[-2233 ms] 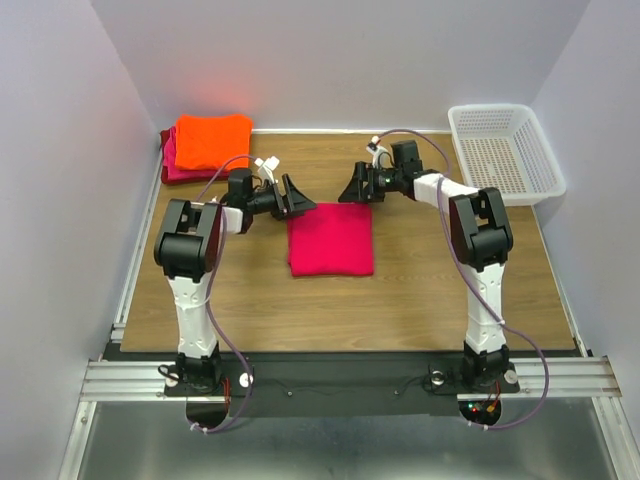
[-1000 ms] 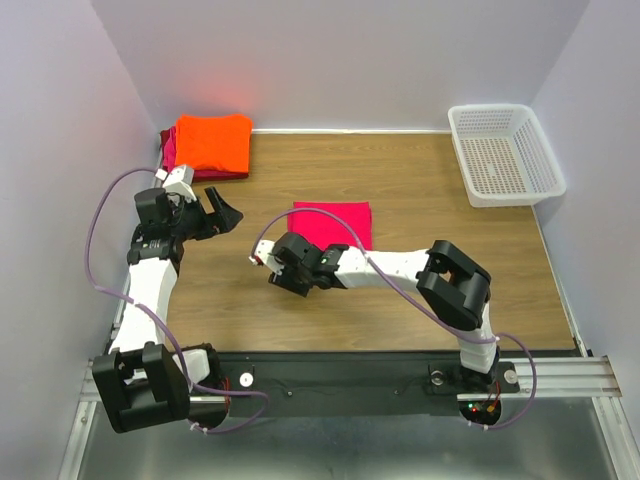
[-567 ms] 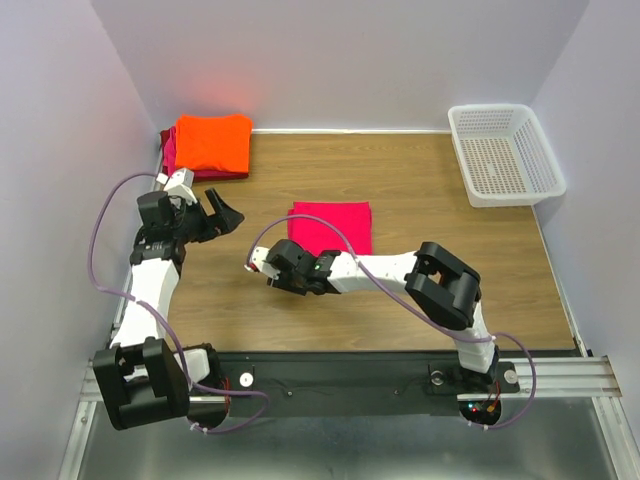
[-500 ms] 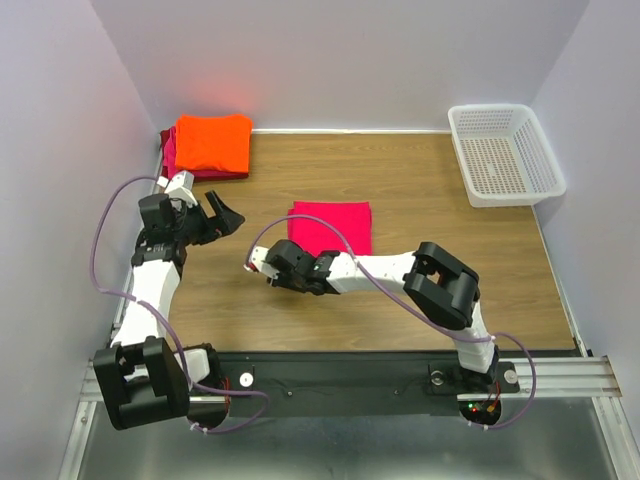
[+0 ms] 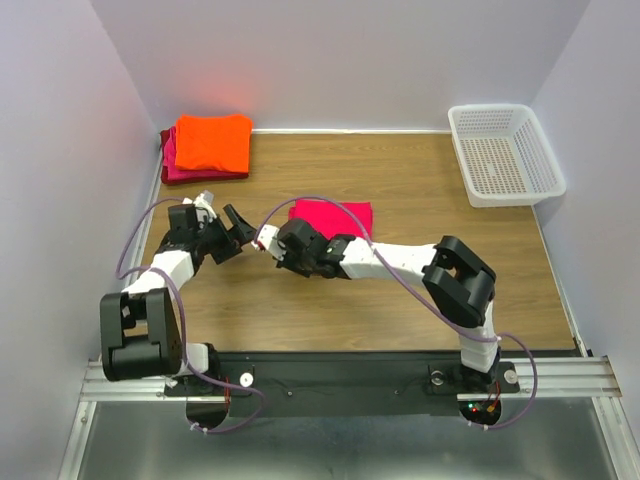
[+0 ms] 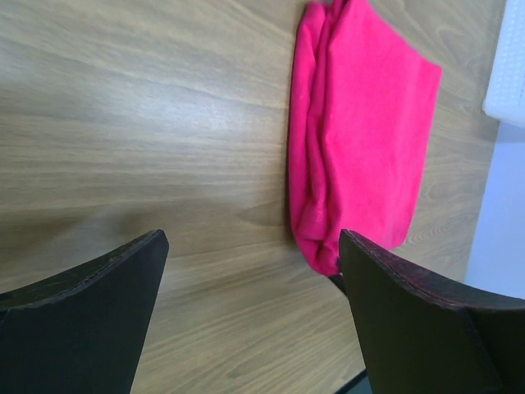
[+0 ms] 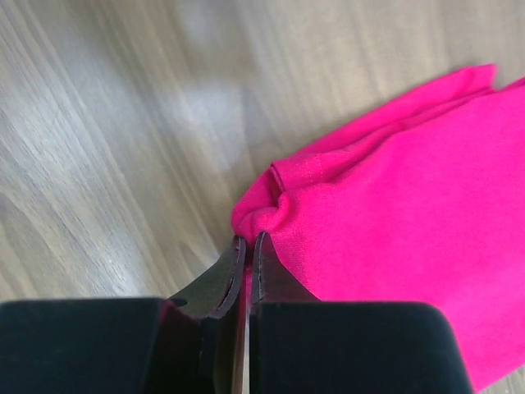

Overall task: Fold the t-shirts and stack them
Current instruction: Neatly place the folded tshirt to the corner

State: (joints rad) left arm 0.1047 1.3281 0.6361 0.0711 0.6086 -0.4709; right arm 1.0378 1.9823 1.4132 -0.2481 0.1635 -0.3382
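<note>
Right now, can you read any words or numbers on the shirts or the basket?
None: no word, number, label or sign can be read in any view.
The pink shirt is plain cloth with no print.
The orange shirt is plain too.
The basket shows only plain white mesh.

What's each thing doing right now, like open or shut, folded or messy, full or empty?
Left gripper: open, holding nothing.
Right gripper: shut, pinching a corner of the pink t-shirt.
Pink t-shirt: folded, lying flat.
Orange t-shirt: folded, lying on the red t-shirt.
Red t-shirt: folded, mostly hidden underneath.
Basket: upright, empty.
</note>
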